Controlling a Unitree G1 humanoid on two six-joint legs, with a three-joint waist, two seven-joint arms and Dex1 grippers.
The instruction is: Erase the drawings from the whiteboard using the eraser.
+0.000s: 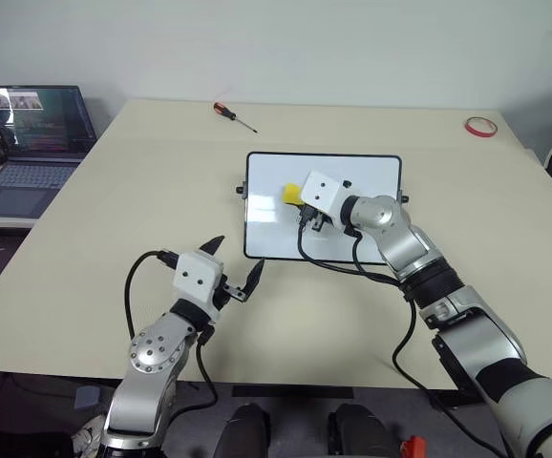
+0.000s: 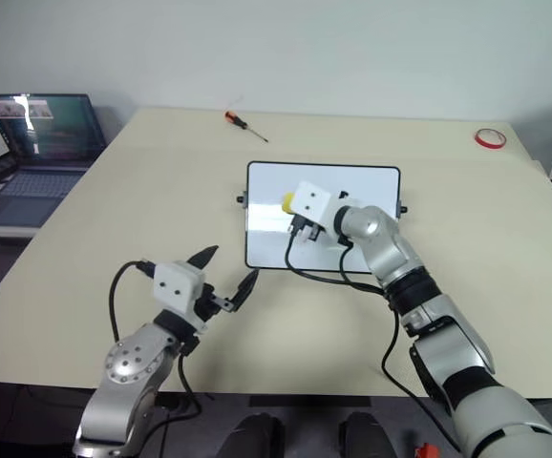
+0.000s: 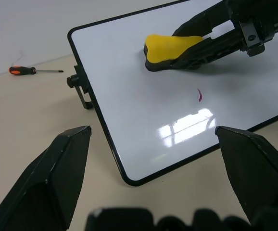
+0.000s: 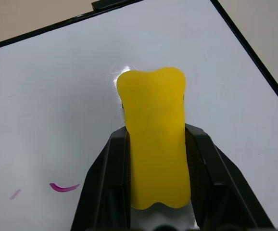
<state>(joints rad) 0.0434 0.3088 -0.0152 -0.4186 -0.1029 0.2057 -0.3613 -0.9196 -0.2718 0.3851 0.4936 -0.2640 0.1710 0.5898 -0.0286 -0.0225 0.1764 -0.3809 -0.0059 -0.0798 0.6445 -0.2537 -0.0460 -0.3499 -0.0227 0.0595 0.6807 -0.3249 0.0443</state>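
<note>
Right gripper (image 4: 156,159) was clamped on the eraser (image 4: 154,134), yellow top up, black underside pressed flat on the whiteboard (image 1: 266,205), toward the board's far-left part. Board lay mid-tabletop, a bit nearer the far edge. Faint magenta stroke (image 4: 64,187) w/ a smaller smudge (image 4: 15,194) beside it remained on the white surface, close to the eraser. Left gripper (image 1: 236,267) hung over the tabletop by the board's near-left corner, fingers spread wide, holding nothing. Screwdriver (image 1: 234,116) near far edge; red tape ring (image 1: 480,126) at far-right corner.
</note>
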